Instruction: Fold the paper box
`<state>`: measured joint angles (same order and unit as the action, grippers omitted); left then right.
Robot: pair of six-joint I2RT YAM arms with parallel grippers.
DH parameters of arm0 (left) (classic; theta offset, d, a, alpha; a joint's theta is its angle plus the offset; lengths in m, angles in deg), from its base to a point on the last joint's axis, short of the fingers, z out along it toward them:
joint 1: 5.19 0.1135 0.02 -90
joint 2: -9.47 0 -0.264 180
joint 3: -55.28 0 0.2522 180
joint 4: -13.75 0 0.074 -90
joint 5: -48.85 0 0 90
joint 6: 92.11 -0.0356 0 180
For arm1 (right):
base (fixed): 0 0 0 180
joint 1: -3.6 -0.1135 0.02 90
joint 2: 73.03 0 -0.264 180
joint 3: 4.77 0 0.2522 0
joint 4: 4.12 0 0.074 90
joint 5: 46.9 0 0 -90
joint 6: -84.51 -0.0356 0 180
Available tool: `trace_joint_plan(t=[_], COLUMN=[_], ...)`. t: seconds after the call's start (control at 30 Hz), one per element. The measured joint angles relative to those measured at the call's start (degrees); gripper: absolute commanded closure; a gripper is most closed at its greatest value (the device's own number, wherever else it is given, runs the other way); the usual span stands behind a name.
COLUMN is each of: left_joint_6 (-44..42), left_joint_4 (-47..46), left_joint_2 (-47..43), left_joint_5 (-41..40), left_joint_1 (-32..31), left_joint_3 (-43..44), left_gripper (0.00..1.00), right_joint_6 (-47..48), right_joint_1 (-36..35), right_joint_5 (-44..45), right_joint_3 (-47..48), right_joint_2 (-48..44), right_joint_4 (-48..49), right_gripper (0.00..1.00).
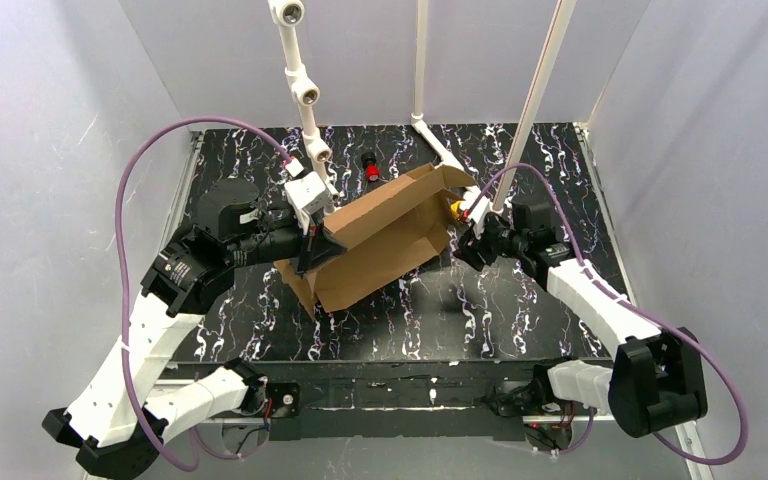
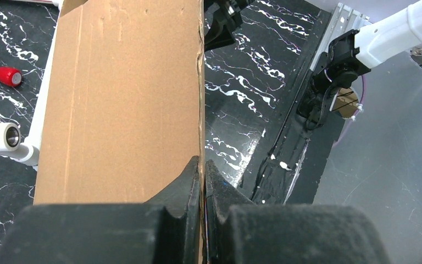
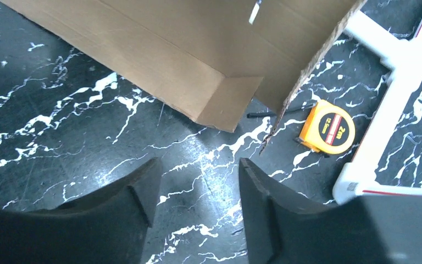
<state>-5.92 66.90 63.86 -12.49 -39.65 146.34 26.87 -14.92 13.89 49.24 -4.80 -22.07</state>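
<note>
Brown corrugated cardboard forms the one paper box (image 1: pixel 380 240), a shallow unprinted mailer, partly opened, which the left hand holds up, tilted, over the middle of the black, white-veined marble-pattern surface (image 1: pixel 520 300). In the top view its long axis runs on a slant from near-left to far-right, so one short end points at each arm.

The left hand (image 2: pixel 203 184) is at the near-left end. Its two fingers are pressed together on a thin cardboard edge, and the panel stretches straight away from it. The right hand (image 3: pixel 198 176) has its fingers apart and holds nothing. The far-right end of the box is just in front of it and does not touch it.

I judge that the coming move depends on this: the loose end is nearest to the right hand, while the left hand holds the box up.

Counted: one box, two hands, one yellow tape measure (image 3: pixel 327 126) near the far-right corner of the box, and one small red and black cylinder (image 1: pixel 371 170) behind the box.
</note>
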Motion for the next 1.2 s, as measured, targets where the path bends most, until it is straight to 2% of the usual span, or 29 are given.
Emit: trace_joint_plan(t=[0.1, 0.17, 0.4, 0.5, 0.6, 0.67, 0.73, 0.87, 0.9, 1.07, 1.2], left_joint_6=[0.00, 0.00, 0.42, 0.63, 0.87, 0.92, 1.05, 1.27, 1.29, 1.55, 1.79], left_joint_4=[0.00, -0.02, -0.17, -0.15, -0.17, -0.17, -0.20, -0.37, -0.37, -0.31, -0.74], left_joint_2=[0.00, -0.02, -0.31, -0.68, -1.14, -1.36, -1.46, -1.46, -1.46, -1.73, -2.34], left_joint_5=[0.04, 0.07, 0.15, 0.31, 0.33, 0.33, 0.33, 0.33, 0.31, -1.53, -3.89], left_joint_1=[0.00, 0.00, 0.00, 0.00, 0.00, 0.00, 0.00, 0.00, 0.00, 0.00, 0.00], left_joint_3=[0.00, 0.00, 0.00, 0.00, 0.00, 0.00, 0.00, 0.00, 0.00, 0.02, 0.42], left_gripper=[1.00, 1.00, 1.00, 1.00, 1.00, 1.00, 1.00, 1.00, 1.00, 1.00, 1.00], right_joint_6=[0.63, -1.86, -12.11, -15.96, -19.08, -20.70, -22.08, -24.63, -24.98, -27.54, -30.86], right_joint_1=[0.46, 0.81, 1.64, 1.64, 1.64, 1.64, 1.64, 1.64, 1.64, 1.99, 2.12], right_joint_5=[-1.49, -1.84, -1.53, -0.83, -0.07, 0.81, 1.42, 1.88, 2.03, 4.50, 6.38], right_joint_3=[2.25, 4.59, 11.32, 11.50, 11.47, 11.47, 11.47, 11.54, 11.65, 10.95, 2.38], right_joint_2=[-0.74, -0.50, 6.49, 8.87, 9.90, 10.32, 11.04, 13.53, 14.16, 15.30, 9.81], right_joint_4=[-3.17, -3.85, 1.29, 4.72, 8.52, 11.43, 14.51, 19.21, 19.85, 22.64, 31.26], right_gripper=[0.15, 0.11, 0.13, 0.17, 0.26, 0.35, 0.50, 0.94, 0.99, 0.99, 0.99])
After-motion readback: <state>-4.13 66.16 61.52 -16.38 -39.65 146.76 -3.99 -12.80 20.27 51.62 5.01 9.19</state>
